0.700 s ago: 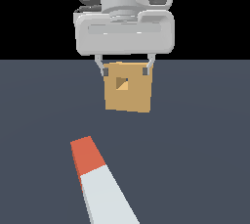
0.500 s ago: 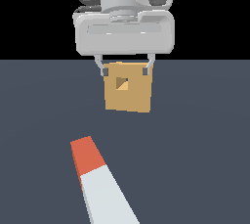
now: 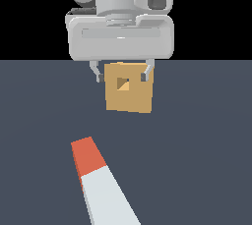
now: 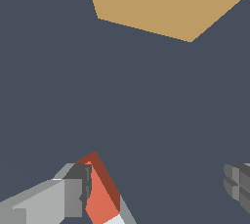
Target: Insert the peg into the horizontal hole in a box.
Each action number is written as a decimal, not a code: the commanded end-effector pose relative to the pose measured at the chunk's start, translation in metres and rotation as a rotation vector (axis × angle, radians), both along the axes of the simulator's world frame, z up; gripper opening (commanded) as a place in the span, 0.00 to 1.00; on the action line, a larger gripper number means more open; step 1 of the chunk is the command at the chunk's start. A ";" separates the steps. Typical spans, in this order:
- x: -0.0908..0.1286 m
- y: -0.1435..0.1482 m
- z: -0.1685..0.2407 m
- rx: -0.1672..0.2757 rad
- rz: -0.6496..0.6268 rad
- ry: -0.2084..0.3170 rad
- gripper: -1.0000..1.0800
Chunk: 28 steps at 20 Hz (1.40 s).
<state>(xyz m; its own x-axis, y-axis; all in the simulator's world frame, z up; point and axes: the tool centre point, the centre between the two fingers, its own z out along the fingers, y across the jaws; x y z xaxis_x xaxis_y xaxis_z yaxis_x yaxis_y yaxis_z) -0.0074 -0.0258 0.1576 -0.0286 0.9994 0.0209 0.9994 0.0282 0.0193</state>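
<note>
The tan-orange box (image 3: 130, 98) stands on the dark floor in the middle of the exterior view, its small square hole (image 3: 123, 83) facing the camera. The peg (image 3: 98, 182) lies on the floor nearer the camera, red-orange end toward the box and pale grey part running off the frame's edge. My gripper (image 3: 122, 76) hangs open, its fingertips showing at the box's upper corners. In the wrist view the peg's red end (image 4: 102, 196) lies just inside one finger (image 4: 73, 191), apart from the box (image 4: 171, 8). Nothing is held between the fingers.
A flat dark grey-blue floor (image 3: 206, 145) spreads in every direction, with black background behind the arm. No other objects show.
The gripper has sunk slightly and shifted a little toward the exterior view's left. Peg and box have not moved.
</note>
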 end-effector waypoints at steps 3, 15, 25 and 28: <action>-0.006 -0.017 -0.009 -0.003 0.053 0.002 0.96; -0.021 -0.084 -0.044 -0.012 0.254 0.007 0.96; -0.021 -0.140 -0.072 -0.020 0.419 0.011 0.96; -0.019 -0.153 -0.078 -0.022 0.455 0.011 0.96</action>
<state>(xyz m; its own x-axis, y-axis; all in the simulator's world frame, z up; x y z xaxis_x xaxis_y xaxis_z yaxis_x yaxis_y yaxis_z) -0.0277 -0.1724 0.0825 -0.4461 0.8950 0.0034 0.8950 0.4461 0.0030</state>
